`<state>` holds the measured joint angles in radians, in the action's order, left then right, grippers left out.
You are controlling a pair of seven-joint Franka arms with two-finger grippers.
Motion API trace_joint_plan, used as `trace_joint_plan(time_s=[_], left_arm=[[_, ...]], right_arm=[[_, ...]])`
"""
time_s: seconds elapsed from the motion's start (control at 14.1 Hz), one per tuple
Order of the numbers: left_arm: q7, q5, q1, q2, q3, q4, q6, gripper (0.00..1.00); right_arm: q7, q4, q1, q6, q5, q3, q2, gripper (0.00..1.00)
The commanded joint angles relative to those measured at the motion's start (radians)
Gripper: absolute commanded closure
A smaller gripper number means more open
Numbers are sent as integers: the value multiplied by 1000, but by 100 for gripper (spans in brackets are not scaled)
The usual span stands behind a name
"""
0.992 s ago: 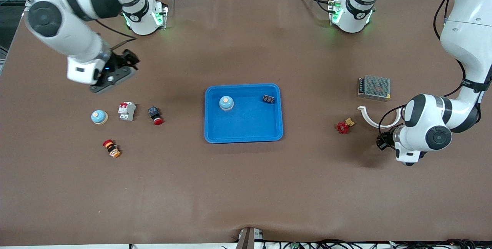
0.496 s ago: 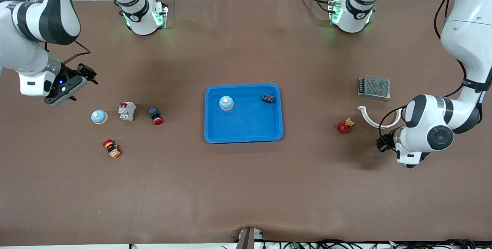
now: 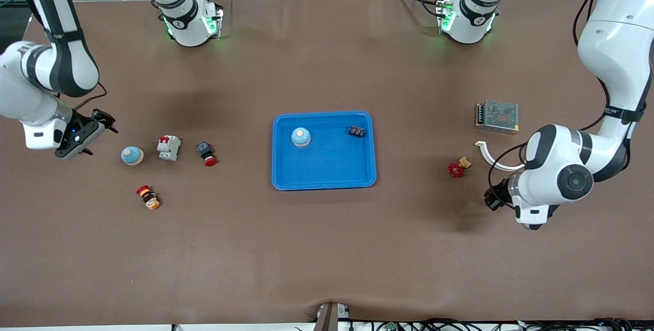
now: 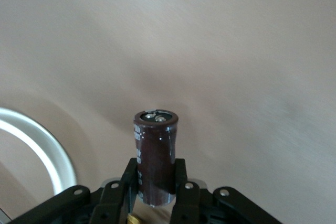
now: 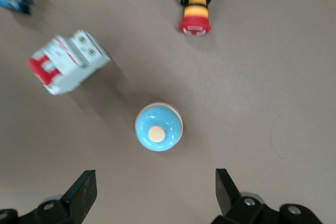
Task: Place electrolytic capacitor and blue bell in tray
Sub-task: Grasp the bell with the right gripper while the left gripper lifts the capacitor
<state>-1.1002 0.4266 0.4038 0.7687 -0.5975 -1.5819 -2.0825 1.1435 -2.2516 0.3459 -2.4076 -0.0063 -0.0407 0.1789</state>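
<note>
Since the earlier frame, the right claw (image 5: 152, 195) has swung over the worktop (image 3: 327, 249) beside a blue bell (image 5: 159, 127), jaws wide. Left claw (image 4: 155, 195) grips the electrolytic capacitor (image 4: 155, 156), well apart from the tray (image 3: 324, 183); print unreadable.

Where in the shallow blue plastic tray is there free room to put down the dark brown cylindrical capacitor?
The shallow blue plastic tray is bare over its half nearer the front camera. Its farther half is taken: a blue bell and a small black block sit there. The left gripper holds the dark brown cylindrical capacitor.
</note>
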Motion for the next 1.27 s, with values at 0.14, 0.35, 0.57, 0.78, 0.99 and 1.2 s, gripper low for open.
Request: trace_joint_plan(time_s=[0.14, 0.35, 0.57, 0.78, 0.99, 1.2], left_arm=[[-142, -43, -72, -42, -19, 20, 54, 100], [-245, -43, -80, -43, -76, 20, 59, 100], [-375, -43, -95, -42, -128, 20, 59, 100], [-518, -43, -149, -42, -139, 20, 59, 100], [-624, -43, -210, -40, -139, 20, 59, 100], [-711, -42, -275, -31, -137, 20, 47, 100]], right_arm=[[28, 3, 22, -48, 2, -21, 65, 0], [28, -20, 21, -128, 2, -21, 109, 0], [28, -37, 18, -198, 2, -21, 148, 0], [28, -39, 15, -245, 2, -21, 183, 0], [28, -40, 13, -274, 2, -24, 206, 0], [28, -40, 13, -295, 2, -24, 226, 0]])
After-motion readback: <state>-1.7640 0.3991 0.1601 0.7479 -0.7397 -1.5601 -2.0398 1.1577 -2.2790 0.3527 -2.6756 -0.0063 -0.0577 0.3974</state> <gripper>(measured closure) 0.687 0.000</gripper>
